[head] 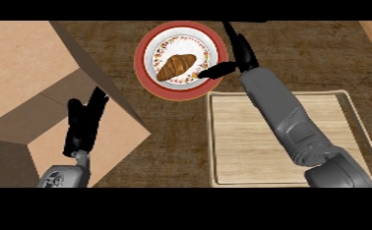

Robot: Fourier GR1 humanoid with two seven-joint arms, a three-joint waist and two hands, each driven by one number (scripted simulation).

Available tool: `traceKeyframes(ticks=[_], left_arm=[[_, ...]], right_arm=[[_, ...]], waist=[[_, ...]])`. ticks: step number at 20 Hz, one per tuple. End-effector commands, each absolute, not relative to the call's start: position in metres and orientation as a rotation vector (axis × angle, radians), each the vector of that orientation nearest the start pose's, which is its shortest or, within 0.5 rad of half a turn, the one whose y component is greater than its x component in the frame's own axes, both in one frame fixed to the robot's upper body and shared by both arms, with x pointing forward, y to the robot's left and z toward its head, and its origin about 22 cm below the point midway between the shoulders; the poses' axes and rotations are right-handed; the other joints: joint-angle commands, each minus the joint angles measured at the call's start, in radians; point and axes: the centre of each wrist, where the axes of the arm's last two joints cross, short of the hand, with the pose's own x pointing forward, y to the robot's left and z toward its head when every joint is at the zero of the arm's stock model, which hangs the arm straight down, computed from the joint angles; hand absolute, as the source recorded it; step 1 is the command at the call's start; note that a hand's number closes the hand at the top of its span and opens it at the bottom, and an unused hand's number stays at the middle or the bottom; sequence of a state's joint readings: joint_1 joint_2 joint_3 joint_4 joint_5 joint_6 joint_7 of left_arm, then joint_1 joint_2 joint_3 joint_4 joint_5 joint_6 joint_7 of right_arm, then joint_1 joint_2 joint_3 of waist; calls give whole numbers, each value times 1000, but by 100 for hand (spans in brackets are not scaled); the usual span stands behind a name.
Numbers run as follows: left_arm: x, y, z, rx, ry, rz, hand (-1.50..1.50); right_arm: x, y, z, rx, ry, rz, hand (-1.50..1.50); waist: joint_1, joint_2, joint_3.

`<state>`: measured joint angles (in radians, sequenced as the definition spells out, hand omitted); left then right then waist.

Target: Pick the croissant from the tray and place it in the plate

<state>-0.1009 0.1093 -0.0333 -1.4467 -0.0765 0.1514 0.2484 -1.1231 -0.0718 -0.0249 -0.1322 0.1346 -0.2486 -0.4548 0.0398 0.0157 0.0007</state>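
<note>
A brown croissant (176, 66) lies on the white middle of a round plate (156, 84) with a red rim and floral band, at the back centre of the counter. My right hand (240, 52) is just right of the plate, fingers straight and pointing away, thumb reaching over the plate's right rim; it is open and apart from the croissant. A light wooden tray (247, 145) lies in front of the plate at the right, under my right forearm, with nothing on its visible surface. My left hand (83, 121) rests open at the left, fingers up.
A large tan box-like block (44, 76) fills the left side, under my left hand. Dark wood-grain counter (312, 57) shows around the plate and behind the tray.
</note>
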Motion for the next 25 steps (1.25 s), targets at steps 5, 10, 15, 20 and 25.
traceKeyframes(ticks=[5, 10, 15, 20, 25], left_arm=[[262, 231, -4, 226, -1295, -55, 0], [256, 237, 1, 236, -1300, -75, 0], [253, 253, -12, 233, -1301, -61, 0], [258, 257, -7, 228, -1311, -67, 0], [265, 237, 2, 213, -1315, -67, 0]], right_arm=[[437, -167, 28, -320, -1653, 439, -150], [423, -187, 1, -317, -1688, 395, -150], [426, -197, 7, -383, -1672, 366, -150], [422, -226, 2, -435, -1657, 339, -150], [420, -238, 0, -476, -1635, 347, -150]], waist=[[7, 3, 1], [-1, -2, 1], [-3, -1, 0], [0, 1, 1], [9, 5, 1]])
